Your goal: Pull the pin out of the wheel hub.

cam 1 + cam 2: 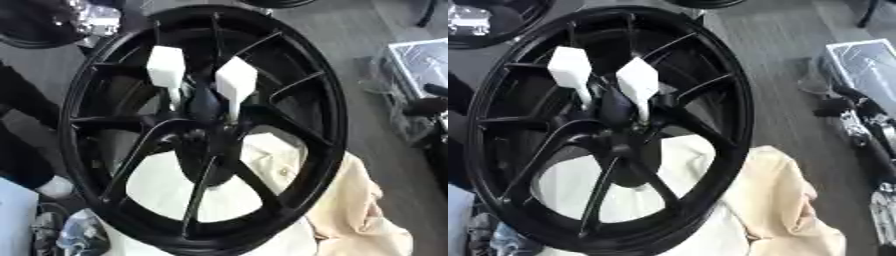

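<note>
1. Pin [166,67], left eye view: a white pin with a block-shaped head is standing in the middle of the wheel hub [203,134], its thin shank running down into the black centre.
2. A second white pin [236,81] is sitting just beside the first, on its right. It is tilting slightly, and its shank is also entering the hub centre.
3. The black wheel rim [332,115] is filling most of the view, with its spokes fanning out from the hub.
4. A white surface [162,187] is showing through the lower spoke gaps, and a cream cloth [363,212] is lying bunched against the rim's lower right.
5. A grey floor [337,30] is lying behind the wheel. A pale box [424,60] is resting on it at the right edge, well apart from the pins.
6. Another dark wheel [31,35] is showing at the upper left corner.
7. Right eye view: the same two pins are standing untouched in the hub.
8. The right hand [840,106] is showing as a black and silver shape at the right edge, well apart from the wheel. Whether it is spread or closed cannot be told.
9. The left hand is appearing at the upper left of the left eye view.
</note>
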